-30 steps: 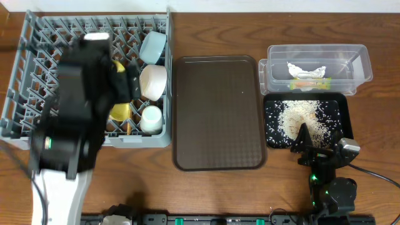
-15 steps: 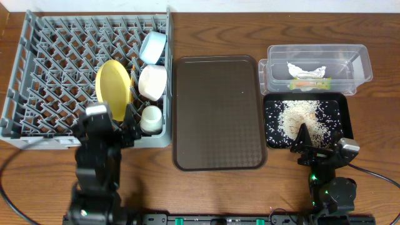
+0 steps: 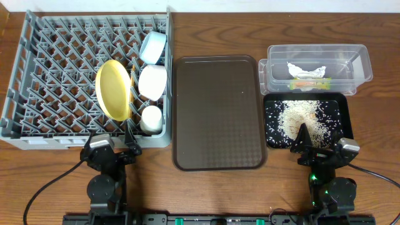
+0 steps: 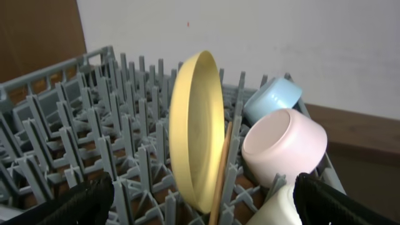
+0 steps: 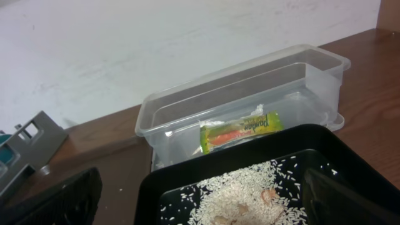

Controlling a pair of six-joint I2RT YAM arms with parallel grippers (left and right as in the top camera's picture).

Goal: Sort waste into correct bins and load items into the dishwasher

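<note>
left gripper (image 3: 112,145) jaws wide, empty, just in front of rack (image 3: 56,75) | right gripper (image 3: 321,150) jaws wide, empty, at near rim of black tray (image 3: 342,104) | rice (image 3: 303,119) on black tray | plate (image 3: 113,89) on edge, cup (image 3: 151,119), white bowl (image 3: 152,81), blue bowl (image 3: 153,47) in rack's right side | wrapper (image 3: 309,82), tissue (image 3: 306,68) in clear tub (image 3: 362,62), farthest back

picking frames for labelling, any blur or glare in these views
Overhead: evenly lit, pegs of the square grey plastic dish rack distinct. Left wrist: round yellow-green plate crisp, own fingers dark, soft. Right wrist: orange-and-green snack wrapper sharp inside the clear plastic tub.
</note>
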